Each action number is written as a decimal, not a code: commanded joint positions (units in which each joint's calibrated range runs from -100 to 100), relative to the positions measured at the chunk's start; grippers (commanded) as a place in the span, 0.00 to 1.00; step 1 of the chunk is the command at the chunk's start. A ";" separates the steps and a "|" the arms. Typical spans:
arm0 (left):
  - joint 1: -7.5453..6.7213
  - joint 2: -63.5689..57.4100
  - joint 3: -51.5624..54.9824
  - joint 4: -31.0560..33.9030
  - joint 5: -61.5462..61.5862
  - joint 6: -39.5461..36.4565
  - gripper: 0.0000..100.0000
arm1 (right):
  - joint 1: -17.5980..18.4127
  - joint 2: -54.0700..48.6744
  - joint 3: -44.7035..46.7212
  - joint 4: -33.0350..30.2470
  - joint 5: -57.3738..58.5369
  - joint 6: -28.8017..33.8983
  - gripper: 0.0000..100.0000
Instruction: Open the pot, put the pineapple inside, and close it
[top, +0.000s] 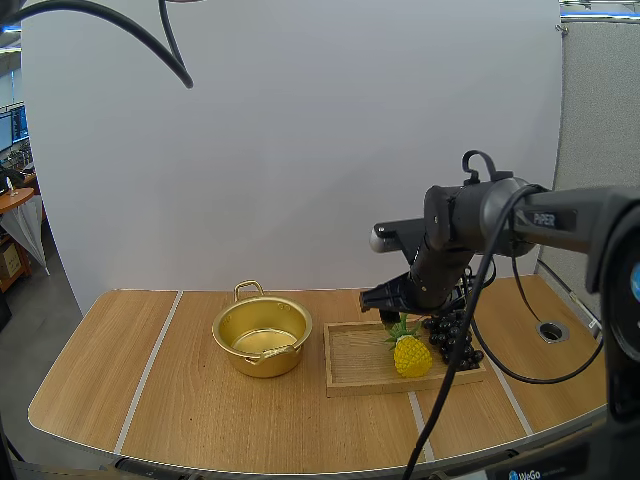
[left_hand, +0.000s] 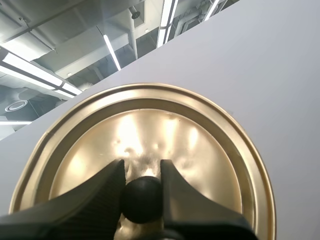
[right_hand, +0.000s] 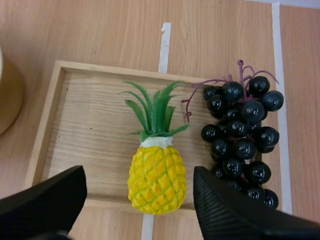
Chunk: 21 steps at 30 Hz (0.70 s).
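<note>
The gold pot (top: 262, 335) stands open on the table, left of the wooden tray (top: 355, 370). On the tray lies a yellow pineapple (top: 412, 353) with green leaves. My right gripper (top: 383, 300) hovers just above it. In the right wrist view the open gripper (right_hand: 139, 176) has its fingers (right_hand: 50, 202) on either side of the pineapple (right_hand: 156, 176), apart from it. My left gripper (left_hand: 142, 172) is shut on the black knob (left_hand: 142, 199) of the gold lid (left_hand: 200, 145), held up off the table.
A bunch of dark grapes (top: 455, 335) lies at the tray's right edge, close beside the pineapple; in the right wrist view the grapes (right_hand: 242, 135) partly overhang the tray (right_hand: 90, 130). The pot's wall (right_hand: 7, 90) shows left of the tray. White tape lines cross the table.
</note>
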 joint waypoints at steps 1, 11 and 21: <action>-0.11 0.02 -0.42 -0.05 -2.08 -0.65 0.00 | -0.18 1.91 -0.44 -0.84 0.22 -0.79 1.00; -0.11 0.02 -0.42 -0.05 -2.08 -0.65 0.00 | -1.88 6.09 -0.44 -1.45 -2.25 -1.46 1.00; -0.11 0.02 -0.42 -0.05 -2.08 -0.65 0.00 | -1.96 7.02 -0.44 2.00 -3.15 -3.85 1.00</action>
